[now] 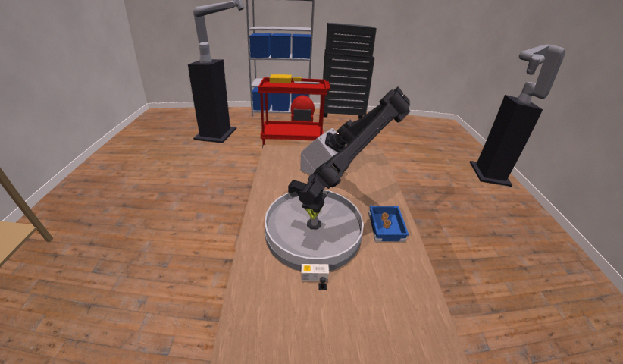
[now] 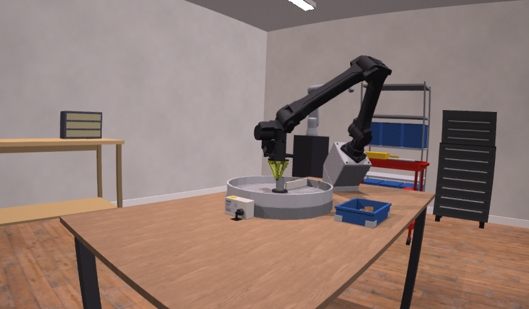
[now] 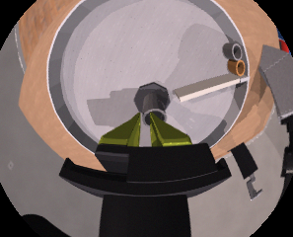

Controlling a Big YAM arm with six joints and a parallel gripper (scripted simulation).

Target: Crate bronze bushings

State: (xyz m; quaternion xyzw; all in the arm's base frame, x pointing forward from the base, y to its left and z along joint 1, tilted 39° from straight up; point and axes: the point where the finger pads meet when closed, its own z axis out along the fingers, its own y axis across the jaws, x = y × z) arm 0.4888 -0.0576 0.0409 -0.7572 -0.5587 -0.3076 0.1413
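The round grey turning table [image 1: 313,227] sits mid-table and also shows in the exterior view [image 2: 279,193]. In the wrist view, one bronze bushing [image 3: 239,67] and one steel bushing [image 3: 235,49] stand side by side at the table's rim, by the end of a white bar [image 3: 208,87]. My gripper [image 3: 145,116] hangs straight over the central hub [image 3: 152,97], far from both bushings. Its yellow fingers [image 2: 278,175] are nearly together with a narrow gap and hold nothing. The blue crate [image 1: 390,219] to the right of the turning table holds two bronze bushings [image 1: 386,219].
A small white control box [image 1: 314,272] stands at the turning table's front edge. My grey arm base [image 2: 345,168] stands behind the turning table. The crate [image 2: 362,211] sits close to the table's right edge. Shelves, a red cart and pedestals stand on the floor beyond.
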